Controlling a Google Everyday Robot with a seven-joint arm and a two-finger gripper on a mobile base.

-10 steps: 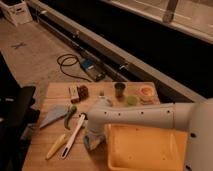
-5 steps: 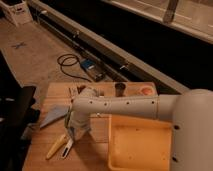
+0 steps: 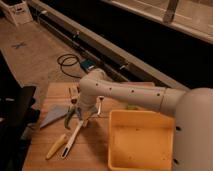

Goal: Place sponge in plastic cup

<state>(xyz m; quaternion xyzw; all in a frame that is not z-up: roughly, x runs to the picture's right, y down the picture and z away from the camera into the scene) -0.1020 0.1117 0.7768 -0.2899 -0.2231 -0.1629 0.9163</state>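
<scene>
My gripper hangs at the end of the white arm, low over the left part of the wooden table, just right of the grey-blue cloth. The sponge is a small dark block at the table's far left, partly hidden behind the wrist, a short way beyond the gripper. Of the plastic cup, only a pale green sliver shows under the arm, above the yellow bin's far rim. Nothing shows in the gripper.
A yellow bin fills the table's right front. A flat grey-blue cloth, a white-handled brush and a yellow tool lie at the left front. A dark object stands off the left edge. The arm hides the table's back.
The arm has swung left and back across the table. It now covers the brown cup, the orange dish and most of the green cup, and the gripper is higher near the cloth.
</scene>
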